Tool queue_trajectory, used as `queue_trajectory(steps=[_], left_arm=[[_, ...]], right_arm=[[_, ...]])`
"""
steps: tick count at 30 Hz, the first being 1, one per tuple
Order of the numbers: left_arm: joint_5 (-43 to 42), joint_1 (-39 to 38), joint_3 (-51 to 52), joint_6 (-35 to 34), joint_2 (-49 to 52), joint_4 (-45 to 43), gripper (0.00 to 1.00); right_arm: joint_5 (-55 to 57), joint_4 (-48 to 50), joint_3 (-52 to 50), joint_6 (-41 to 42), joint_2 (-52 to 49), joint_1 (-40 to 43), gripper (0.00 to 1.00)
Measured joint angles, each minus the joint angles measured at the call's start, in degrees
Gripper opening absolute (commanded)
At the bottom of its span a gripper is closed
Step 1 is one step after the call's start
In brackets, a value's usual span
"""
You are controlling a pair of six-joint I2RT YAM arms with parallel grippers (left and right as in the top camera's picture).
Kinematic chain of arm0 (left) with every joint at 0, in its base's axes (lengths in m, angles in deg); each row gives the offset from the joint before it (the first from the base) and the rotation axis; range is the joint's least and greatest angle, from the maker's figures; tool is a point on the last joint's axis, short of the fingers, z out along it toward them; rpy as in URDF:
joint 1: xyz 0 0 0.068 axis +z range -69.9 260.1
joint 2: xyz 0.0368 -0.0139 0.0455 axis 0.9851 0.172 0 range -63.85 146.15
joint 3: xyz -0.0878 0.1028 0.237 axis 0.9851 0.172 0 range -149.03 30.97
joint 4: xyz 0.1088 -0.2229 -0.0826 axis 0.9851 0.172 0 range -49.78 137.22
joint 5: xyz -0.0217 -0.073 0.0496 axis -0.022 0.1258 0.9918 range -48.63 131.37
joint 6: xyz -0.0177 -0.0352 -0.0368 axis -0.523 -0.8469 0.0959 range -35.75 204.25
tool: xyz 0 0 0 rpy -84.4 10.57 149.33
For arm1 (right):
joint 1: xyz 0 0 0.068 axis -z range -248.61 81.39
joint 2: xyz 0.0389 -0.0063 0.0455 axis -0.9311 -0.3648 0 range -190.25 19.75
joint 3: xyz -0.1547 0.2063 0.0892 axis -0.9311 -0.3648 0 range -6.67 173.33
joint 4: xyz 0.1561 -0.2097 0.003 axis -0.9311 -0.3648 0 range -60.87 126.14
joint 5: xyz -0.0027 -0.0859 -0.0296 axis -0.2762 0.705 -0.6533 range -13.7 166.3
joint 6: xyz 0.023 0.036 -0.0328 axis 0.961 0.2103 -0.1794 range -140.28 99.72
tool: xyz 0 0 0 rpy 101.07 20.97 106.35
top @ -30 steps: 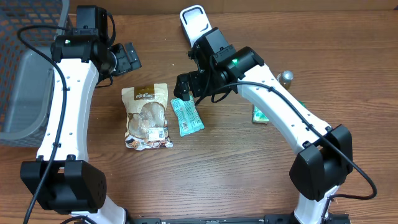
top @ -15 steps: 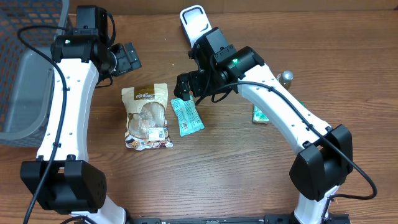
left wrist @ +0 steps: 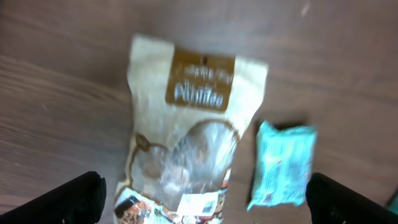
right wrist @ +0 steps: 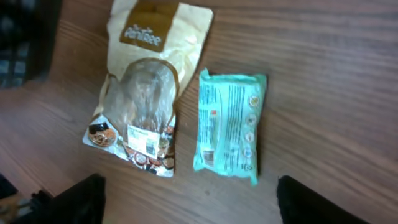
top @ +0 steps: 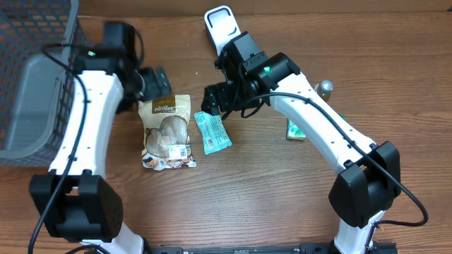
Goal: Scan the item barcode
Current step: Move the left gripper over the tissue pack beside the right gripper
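Two flat packs lie side by side near the middle of the wooden tabletop (top: 247,190). The pouch (top: 167,132) is beige with a brown name panel at its far end and a clear window in the middle. A small white label sits near its near end, and the pouch lies face up. Just to its right, a narrow gap away, is a teal packet (top: 212,132) with its printed side up, tilted slightly against the pouch.

The left arm (top: 85,120) reaches in from the left, and its head hangs over the far edge of the pouch. In the left wrist view the left fingers (left wrist: 68,199) stand wide apart at the two lower corners. Nothing is between them, and the pouch and packet are blurred below.

The right arm (top: 318,120) bends in from the right, with its head above the far end of the packet. The right fingers (right wrist: 78,199) are also spread wide and hold nothing. Both packs lie in plain sight on the wood beneath them.

At the far edge a white device (top: 220,22) lies behind the right arm. A green pack (top: 295,131) and a small metal-coloured round thing (top: 325,88) sit off to the right, partly hidden by the arm. A gray plastic basket (top: 42,28) stands at the left edge.
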Motion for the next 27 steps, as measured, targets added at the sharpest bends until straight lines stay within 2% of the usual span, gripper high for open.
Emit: queue_trajectory(steps=[3,6,7,8,9,10,17,23,27], left_arm=[[-0.2,-1.4,5.0,0.0,0.0,-2.5,1.00],[-0.3,-1.8,7.4,0.0,0.0,-3.3,1.00],[-0.5,-1.8,8.1,0.0,0.0,-4.1,0.86],[-0.7,-1.7,8.4,-0.1,0.0,-4.8,0.36],[-1.1,-1.7,8.5,0.2,0.0,-5.2,0.11],[-1.5,-1.7,8.5,0.5,0.0,-5.5,0.04],[-5.0,-2.4,8.8,2.3,0.0,-7.6,0.04],[-5.9,-6.6,12.2,6.4,0.0,-11.7,0.04],[-6.1,-10.3,14.1,9.1,0.0,-13.9,0.04]], right_arm=[[0.0,-3.0,0.0,0.7,0.0,0.0,0.70],[0.7,-5.4,-0.1,3.2,0.0,0.0,0.62],[1.3,-5.6,-0.2,4.4,0.0,0.0,0.61],[1.8,-5.7,-0.4,5.6,0.0,0.0,0.59],[2.4,-5.6,-0.8,6.8,0.0,0.0,0.55],[3.1,-5.5,-1.3,7.9,0.0,0.0,0.51],[6.4,-0.1,-8.7,16.2,0.0,0.0,0.37],[7.3,3.1,-11.8,18.6,0.0,0.0,0.25],[7.9,4.3,-13.1,19.9,0.0,0.0,0.22]])
